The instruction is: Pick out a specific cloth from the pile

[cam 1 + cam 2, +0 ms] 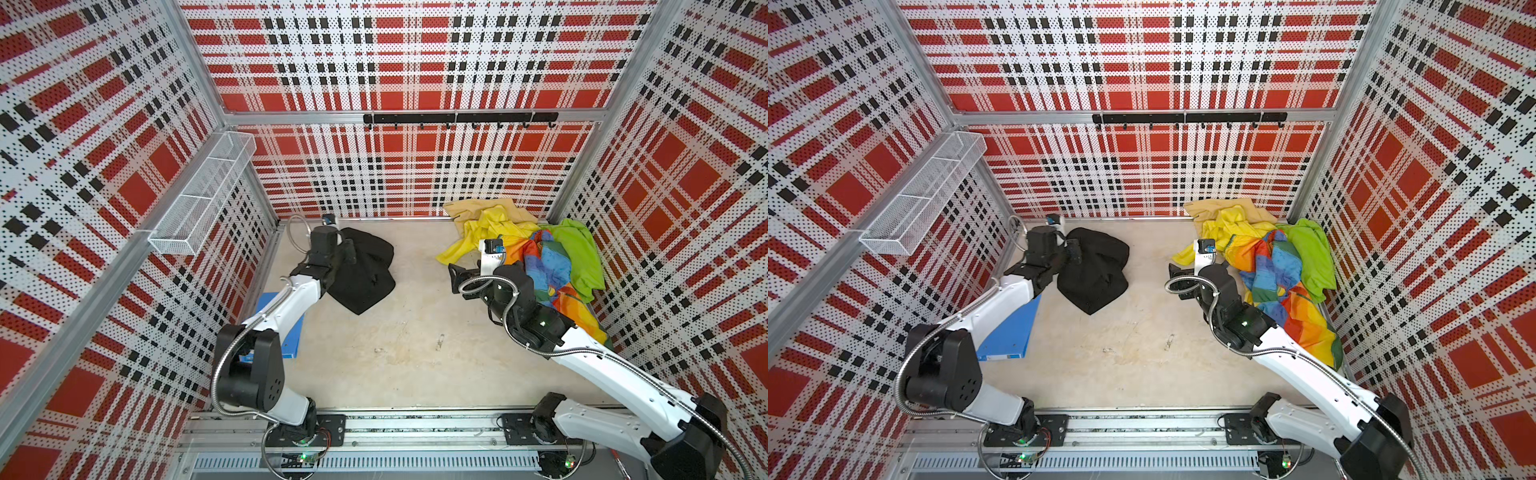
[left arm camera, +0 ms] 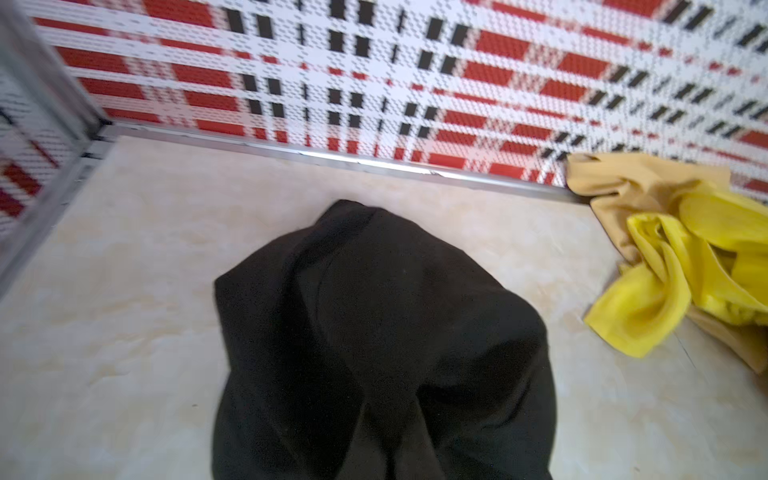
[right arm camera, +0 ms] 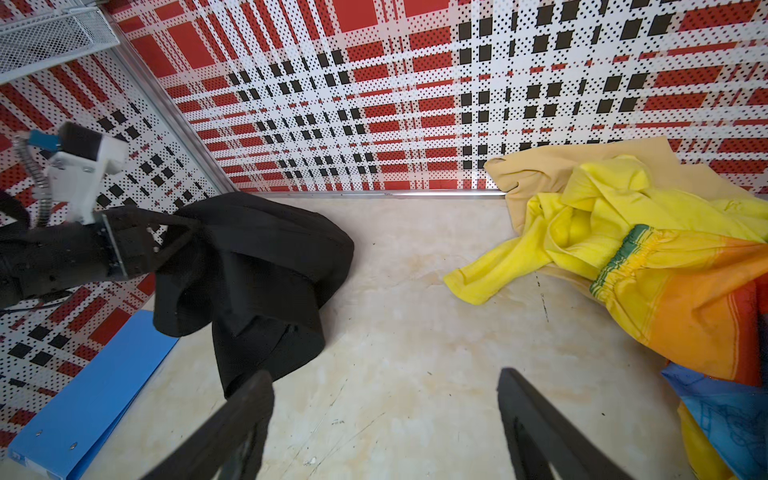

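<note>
My left pincer [image 3: 174, 241] was clenched on the black cloth [image 1: 365, 270] — it hung bunched off the tips, over the surface [image 1: 415, 324]. My right pincer [image 3: 384, 376] gaped, holding nothing, the pile [image 1: 544, 266] just beside it — well apart from the cloth.

No writing is showing clearly enough to read. A small dark marking is sitting on the white camera bracket [image 1: 1204, 258], too blurred to make out. The blue binder [image 1: 1013, 328] is carrying a pale spine label with no legible letters.
</note>
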Controlling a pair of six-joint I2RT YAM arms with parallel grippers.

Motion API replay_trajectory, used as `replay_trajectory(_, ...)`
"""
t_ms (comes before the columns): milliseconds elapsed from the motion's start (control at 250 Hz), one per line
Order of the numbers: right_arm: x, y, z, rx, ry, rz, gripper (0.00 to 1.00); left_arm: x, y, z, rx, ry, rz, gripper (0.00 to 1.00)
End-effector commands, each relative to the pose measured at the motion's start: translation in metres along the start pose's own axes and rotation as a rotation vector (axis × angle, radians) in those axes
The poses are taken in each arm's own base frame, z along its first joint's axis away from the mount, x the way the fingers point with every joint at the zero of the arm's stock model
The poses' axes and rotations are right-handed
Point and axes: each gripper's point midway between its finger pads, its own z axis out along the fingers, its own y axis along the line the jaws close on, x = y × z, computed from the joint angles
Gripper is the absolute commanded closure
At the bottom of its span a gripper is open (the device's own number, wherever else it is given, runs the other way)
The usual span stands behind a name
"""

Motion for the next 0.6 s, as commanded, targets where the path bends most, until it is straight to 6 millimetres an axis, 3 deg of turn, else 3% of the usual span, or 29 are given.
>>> replay_trajectory(0, -0.013, 0.005, -0.004, -0.029, -0.046, 0.025, 0.10, 0.046, 0.040, 0.016, -0.064, 0.088, -0.115, 0.99)
replay_trajectory(108, -0.010, 0.005, -0.004, -0.030, -0.037, 0.024, 0.10, 0.078, 0.059, 0.030, -0.085, 0.145, -0.172, 0.97)
replay_trajectory(212, -0.013, 0.004, -0.008, -0.032, -0.044, 0.027, 0.10, 0.094, 0.054, 0.042, -0.059, 0.184, -0.186, 0.92)
replay_trajectory(504, -0.017, -0.001, -0.015, -0.015, -0.050, 0.025, 0.10, 0.099, 0.034, 0.072, -0.004, 0.194, -0.230, 0.86)
replay_trajectory(596, -0.017, -0.003, -0.018, -0.012, -0.055, 0.029, 0.10, 0.100, 0.027, 0.081, 0.009, 0.198, -0.221, 0.79)
